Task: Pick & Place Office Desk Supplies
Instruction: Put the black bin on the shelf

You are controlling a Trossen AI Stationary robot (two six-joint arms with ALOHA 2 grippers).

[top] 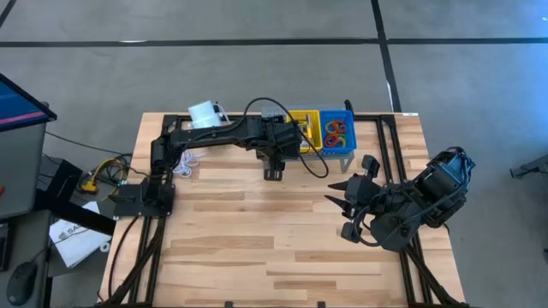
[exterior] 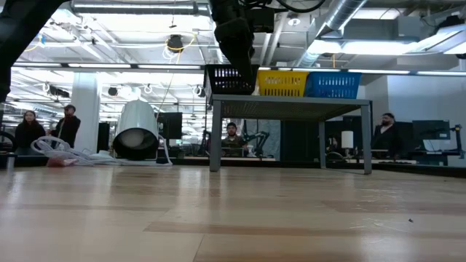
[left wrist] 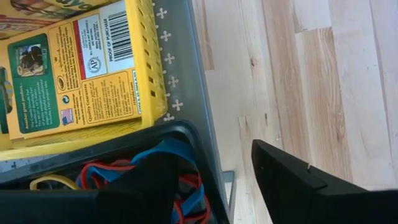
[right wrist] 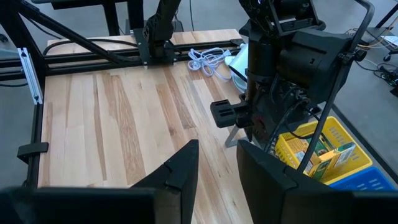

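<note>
From above, the left gripper (top: 276, 137) reaches over the grey shelf (top: 347, 159) at the far edge of the bench (top: 257, 248), above a black basket its arm mostly hides. Its own wrist camera shows what the overhead does not: the fingers (left wrist: 292, 180) stand spread and empty, one over the black basket (left wrist: 202, 163), where red and blue rubber bands (left wrist: 180, 186) lie. Beside it the yellow basket (left wrist: 152, 74) holds a crayon box (left wrist: 68, 68) lying flat. The overhead shows a blue basket (top: 338, 131) with coloured bands inside, at the shelf's right end. The level view shows all three baskets in a row on the shelf top, and a white cylinder (exterior: 137, 131) on its side towards the far left corner. The right gripper (top: 347, 195) waits near the bench's right edge, fingers (right wrist: 180, 168) slightly parted, holding nothing.
</note>
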